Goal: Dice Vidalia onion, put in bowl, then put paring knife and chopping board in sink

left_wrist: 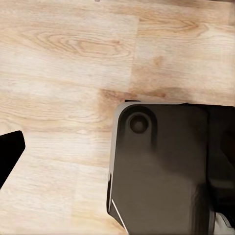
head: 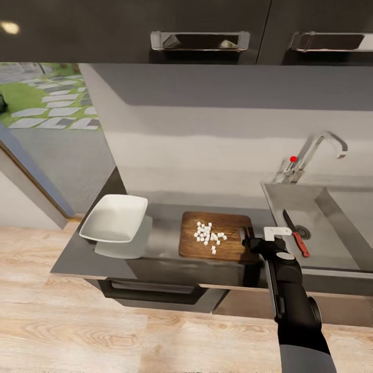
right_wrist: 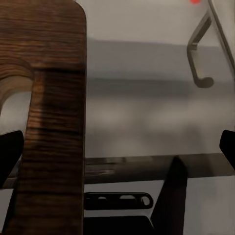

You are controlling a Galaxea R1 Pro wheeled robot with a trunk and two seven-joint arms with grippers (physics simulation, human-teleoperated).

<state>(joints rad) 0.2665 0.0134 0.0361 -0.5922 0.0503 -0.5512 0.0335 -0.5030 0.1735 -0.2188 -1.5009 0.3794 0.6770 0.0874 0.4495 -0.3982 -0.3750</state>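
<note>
The dark brown chopping board [head: 220,235] lies on the grey countertop [head: 163,223], with several tiny whitish bits of diced onion [head: 209,235] in a loose heap near its middle. To its left sits the white squarish bowl [head: 115,217], holding nothing. The paring knife [head: 295,233], red-handled, lies inside the sink [head: 331,207]. My right gripper [head: 248,237] is at the board's right edge, open. In the right wrist view the board [right_wrist: 54,98] stands between the spread fingertips [right_wrist: 9,152]. My left gripper [left_wrist: 117,152] hangs low over the wood floor, one dark fingertip [left_wrist: 10,154] showing at the picture's edge.
The angular chrome tap [head: 321,150] with its red knob [head: 293,159] stands behind the sink. Dark wall cabinets [head: 202,31] hang overhead. A lower drawer handle [head: 155,292] juts out below the worktop edge. Part of my dark base [left_wrist: 161,166] shows beneath the left wrist.
</note>
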